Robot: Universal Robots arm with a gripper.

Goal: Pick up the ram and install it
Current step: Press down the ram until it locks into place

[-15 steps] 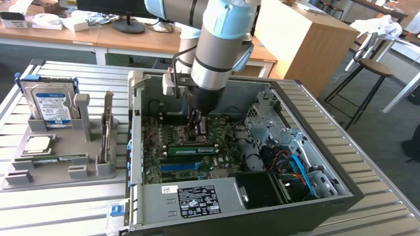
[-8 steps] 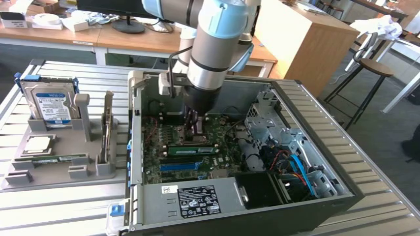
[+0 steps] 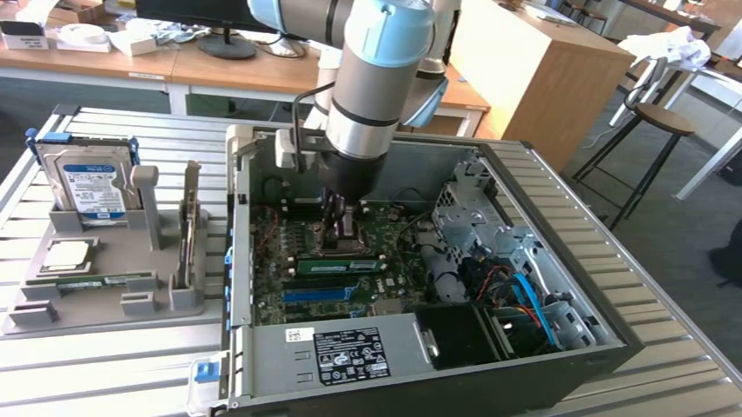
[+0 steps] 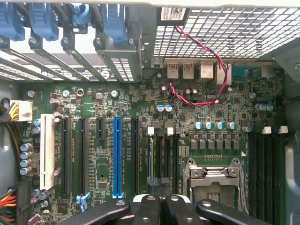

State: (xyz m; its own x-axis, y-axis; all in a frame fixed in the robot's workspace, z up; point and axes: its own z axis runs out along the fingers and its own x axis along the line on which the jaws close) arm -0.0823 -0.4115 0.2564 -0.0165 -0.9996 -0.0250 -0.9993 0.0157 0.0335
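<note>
Gripper (image 3: 344,228) is down inside the case (image 3: 603,287) over the motherboard (image 4: 93,154), fingers (image 4: 154,208) closed with nothing between them. Ram (image 3: 340,265) lies seated on the board, just beside the blue slot (image 3: 316,294).

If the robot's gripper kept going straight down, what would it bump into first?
Probably the ram standing in its motherboard slot; the shut gripper hangs right above it. Depth is hard to judge.
</note>
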